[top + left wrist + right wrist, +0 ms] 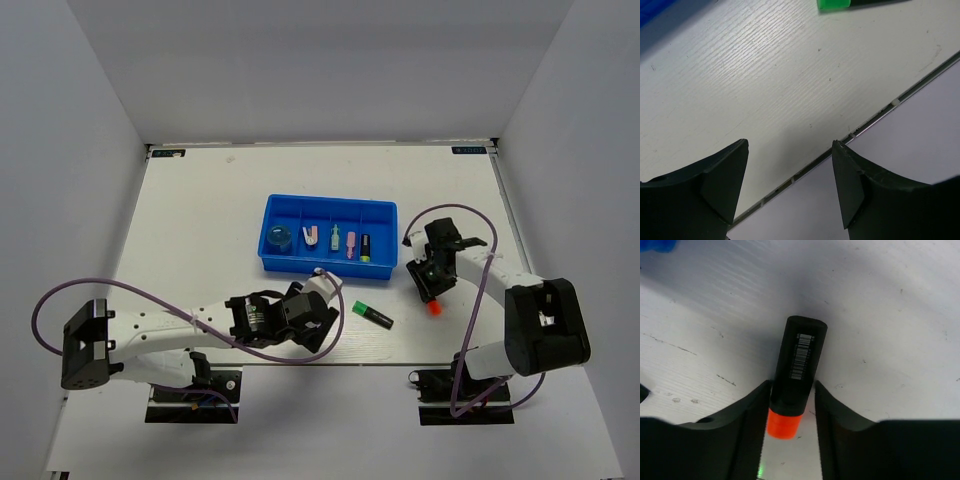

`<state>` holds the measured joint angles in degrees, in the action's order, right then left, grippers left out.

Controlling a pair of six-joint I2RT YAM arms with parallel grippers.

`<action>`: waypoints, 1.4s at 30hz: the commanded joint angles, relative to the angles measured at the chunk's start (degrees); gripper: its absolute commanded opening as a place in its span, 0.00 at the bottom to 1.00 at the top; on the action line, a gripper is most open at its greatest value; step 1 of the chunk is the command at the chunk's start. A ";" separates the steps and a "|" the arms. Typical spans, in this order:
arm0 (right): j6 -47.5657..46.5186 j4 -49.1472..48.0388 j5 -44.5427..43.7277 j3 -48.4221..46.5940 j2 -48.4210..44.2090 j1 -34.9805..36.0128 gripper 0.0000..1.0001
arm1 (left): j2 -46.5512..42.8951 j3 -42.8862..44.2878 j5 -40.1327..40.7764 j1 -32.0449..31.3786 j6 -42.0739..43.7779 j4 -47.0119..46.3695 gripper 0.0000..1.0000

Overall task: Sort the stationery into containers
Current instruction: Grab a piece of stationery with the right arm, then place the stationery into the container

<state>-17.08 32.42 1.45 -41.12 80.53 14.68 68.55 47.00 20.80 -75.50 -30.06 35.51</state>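
White table, white enclosure walls. Left gripper (789, 143) is wide open with nothing between the jaws, sitting over the near table edge. Green highlighter (372, 315) lies flat on the table just ahead of its fingertips, untouched. Blue tray (290, 265) sits ahead of it and to its left. Several pieces are in it, with the yellow highlighter (365, 247) toward the right end.

Right gripper (792, 385) is down on the orange highlighter (799, 357). The jaws sit against both flanks of the barrel, right above the orange cap, and the pen lies on the table.

Judgement: light, rigid plastic with a smooth barrel, so it'll likely pivot if pinched near one end. A better hold is mid-barrel across the narrow width, off the cap, which could pop. A modest squeeze is enough.
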 commanded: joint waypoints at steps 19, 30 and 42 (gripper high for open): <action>1.95 15.21 20.24 -18.72 -11.99 -1.58 0.01 | -2.20 -0.77 0.12 -0.34 -0.17 -0.96 0.78; 32.19 0.89 19.85 -33.65 9.46 2.10 0.08 | 0.35 1.42 0.38 -0.26 -2.01 -1.93 0.78; 31.77 0.71 20.17 -37.54 13.52 2.64 0.73 | 6.32 6.08 -1.28 -0.34 -0.52 -3.43 0.74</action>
<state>15.88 33.82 21.04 -77.14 96.53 17.28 72.66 49.76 20.40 -75.53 -31.55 34.04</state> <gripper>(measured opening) 0.719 0.751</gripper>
